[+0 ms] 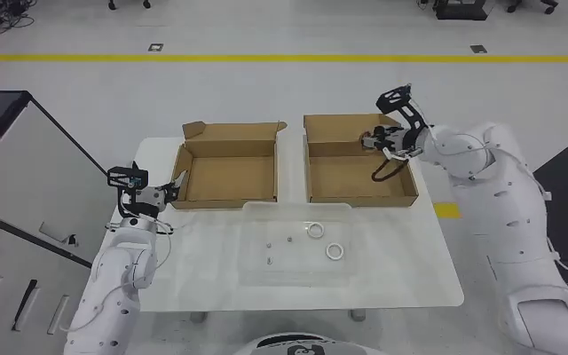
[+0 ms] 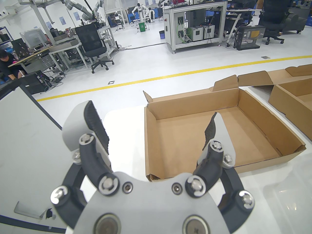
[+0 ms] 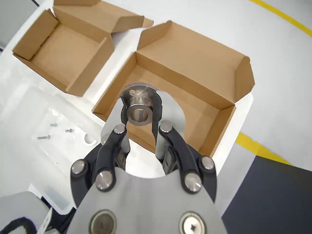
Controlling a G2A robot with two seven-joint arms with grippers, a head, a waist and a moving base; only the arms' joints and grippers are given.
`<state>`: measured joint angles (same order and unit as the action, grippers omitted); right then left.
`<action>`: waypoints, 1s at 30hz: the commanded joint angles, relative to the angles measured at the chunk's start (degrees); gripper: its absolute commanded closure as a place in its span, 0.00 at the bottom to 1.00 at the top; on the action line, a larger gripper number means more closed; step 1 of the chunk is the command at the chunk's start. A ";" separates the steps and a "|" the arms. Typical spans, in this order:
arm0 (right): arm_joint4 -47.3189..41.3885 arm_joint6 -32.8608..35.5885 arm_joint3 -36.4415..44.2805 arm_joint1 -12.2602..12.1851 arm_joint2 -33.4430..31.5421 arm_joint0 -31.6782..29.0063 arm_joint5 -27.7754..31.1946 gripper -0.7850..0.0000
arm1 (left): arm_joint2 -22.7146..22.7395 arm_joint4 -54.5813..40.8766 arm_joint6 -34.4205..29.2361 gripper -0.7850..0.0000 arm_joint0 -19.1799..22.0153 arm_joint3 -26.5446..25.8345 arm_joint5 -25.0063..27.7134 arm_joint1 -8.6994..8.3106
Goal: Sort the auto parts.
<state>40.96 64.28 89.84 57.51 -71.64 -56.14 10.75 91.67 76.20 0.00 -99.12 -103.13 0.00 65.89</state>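
My right gripper [image 3: 140, 113] is shut on a metal flanged bushing [image 3: 139, 109], a short steel tube with a round flange, held above the right cardboard box [image 3: 207, 103]. From above, that gripper [image 1: 371, 140] hangs over the box's [image 1: 355, 177] far right part. My left gripper [image 2: 156, 132] stands open with nothing between its fingers, just outside the near left corner of the left cardboard box [image 2: 268, 127]; from above it [image 1: 174, 191] sits beside that box [image 1: 226, 170]. Two white rings [image 1: 314, 231] [image 1: 335, 252] and small bolts [image 1: 269, 261] lie in a clear tray [image 1: 297, 209].
Both boxes sit side by side at the table's far half, flaps up. The clear tray lies in front of them at the table's middle. A grey cabinet [image 1: 44, 169] stands to the left of the table. White tabletop [image 1: 399, 257] spreads right of the tray.
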 commanded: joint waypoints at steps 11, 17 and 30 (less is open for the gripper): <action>5.80 -0.89 -12.46 0.68 5.31 2.34 0.30 1.00 | 0.00 0.00 0.00 0.00 0.00 0.00 0.00 0.00; 8.84 -2.84 -18.16 1.55 8.69 4.36 -1.28 1.00 | 0.00 0.00 0.00 0.00 0.00 0.00 0.00 0.00; 11.72 -4.23 -28.60 3.70 14.76 7.79 -3.14 1.00 | 0.00 0.00 0.00 0.00 0.00 0.00 0.00 0.00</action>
<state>52.65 60.27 61.89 61.08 -57.10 -48.54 7.69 91.67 76.20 0.00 -99.12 -103.13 0.00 65.89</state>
